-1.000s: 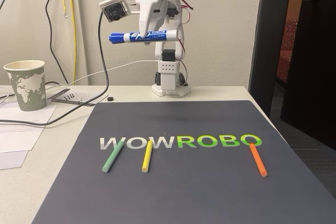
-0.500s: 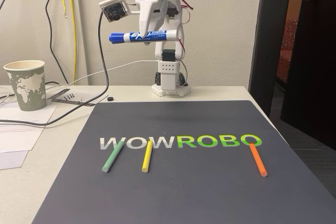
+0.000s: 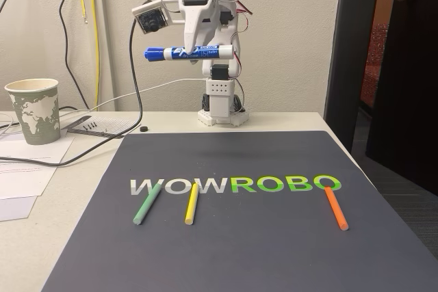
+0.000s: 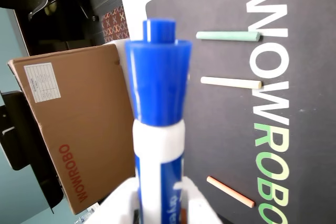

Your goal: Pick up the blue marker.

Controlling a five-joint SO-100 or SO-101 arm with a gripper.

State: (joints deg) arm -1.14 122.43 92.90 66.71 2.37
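The blue marker hangs level high above the table at the back, cap to the left in the fixed view. My white gripper is shut on its barrel from above. The wrist view looks along the blue marker, its blue cap pointing up the picture, with my gripper clamped on the labelled barrel at the bottom edge.
A dark WOWROBO mat covers the table and carries a green stick, a yellow stick and an orange stick. A paper cup, papers and cables sit at the left. A cardboard box stands off the table's edge.
The arm has barely moved with the marker, which now sits a touch lower in the fixed view.
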